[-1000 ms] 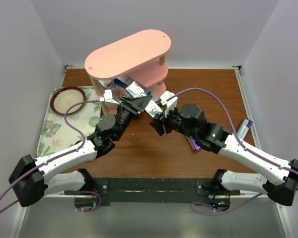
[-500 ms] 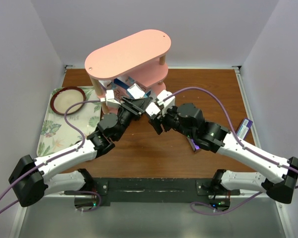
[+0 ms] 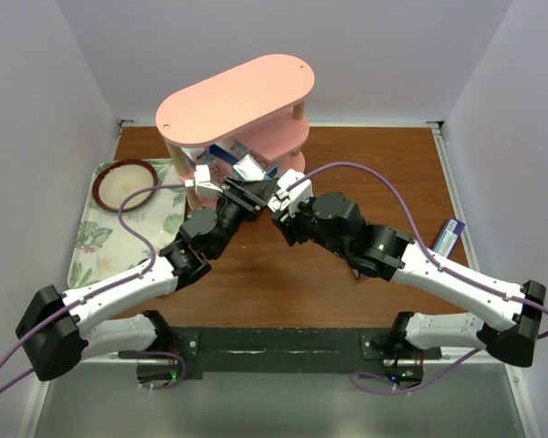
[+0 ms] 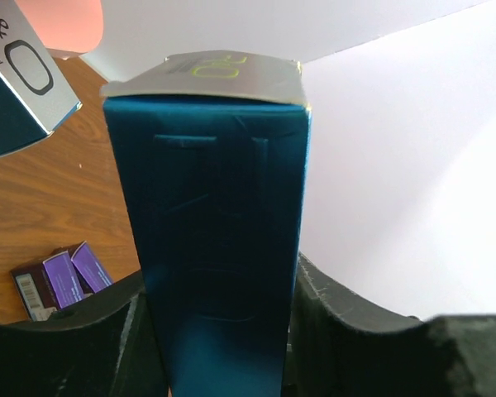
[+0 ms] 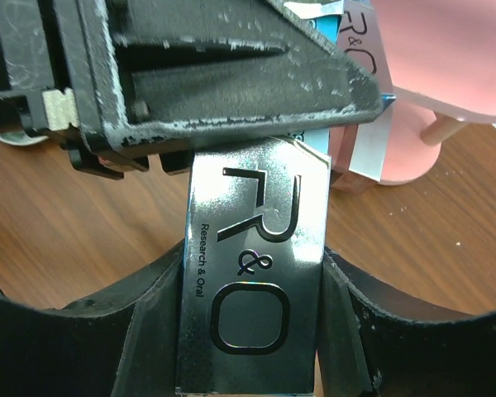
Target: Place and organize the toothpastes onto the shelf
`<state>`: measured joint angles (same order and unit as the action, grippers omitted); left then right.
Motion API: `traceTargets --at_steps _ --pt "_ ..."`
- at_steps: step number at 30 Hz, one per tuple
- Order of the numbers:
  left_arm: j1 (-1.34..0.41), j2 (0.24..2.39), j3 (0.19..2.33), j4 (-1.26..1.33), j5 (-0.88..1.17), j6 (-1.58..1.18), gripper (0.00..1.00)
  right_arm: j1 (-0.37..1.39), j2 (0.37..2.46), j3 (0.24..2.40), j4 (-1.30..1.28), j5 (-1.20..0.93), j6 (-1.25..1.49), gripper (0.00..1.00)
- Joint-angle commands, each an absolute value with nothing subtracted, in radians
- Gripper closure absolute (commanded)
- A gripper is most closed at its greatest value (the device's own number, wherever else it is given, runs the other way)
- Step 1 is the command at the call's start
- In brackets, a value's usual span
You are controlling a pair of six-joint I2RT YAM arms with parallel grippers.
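Far left, floral rectangular tray (image 3: pixel 87 246). Left gripper (image 4: pixel 221 331) clamped on dark teal cardboard toothpaste box (image 4: pixel 219 207), in front of pink three-tier oval-board shelf (image 3: pixel 237 100). Right gripper (image 5: pixel 252 331) clamped on silver-faced lettered toothpaste box (image 5: pixel 256 240). Purple toothpaste box (image 3: pixel 447 235) lying far right.

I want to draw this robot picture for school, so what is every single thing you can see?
shelf: one, pink, back of the table
shelf boxes: several, blue and white, under the top board
purple boxes: at least two, purple, lying on the table
edge box: one, purple and white, table's right edge
teal box: one, dark teal, in the left gripper
silver box: one, shiny silver, in the right gripper
tray: one, floral, left side
dish: one, cream with dark red rim, on the tray
table: one, brown wood
left gripper: black, holding the teal box
right gripper: black, holding the silver box
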<state>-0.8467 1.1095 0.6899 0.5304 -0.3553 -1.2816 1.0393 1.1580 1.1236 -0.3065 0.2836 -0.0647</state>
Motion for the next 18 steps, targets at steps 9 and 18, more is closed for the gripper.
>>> traceTargets --at_steps 9,18 --pt "-0.85 0.993 0.723 0.474 -0.41 -1.112 0.1 1.042 1.109 1.173 -0.376 0.422 -0.083 0.77" --pt "-0.85 0.897 0.79 0.221 -0.425 -0.695 0.01 0.796 1.115 1.196 -0.416 0.288 -0.083 0.77"
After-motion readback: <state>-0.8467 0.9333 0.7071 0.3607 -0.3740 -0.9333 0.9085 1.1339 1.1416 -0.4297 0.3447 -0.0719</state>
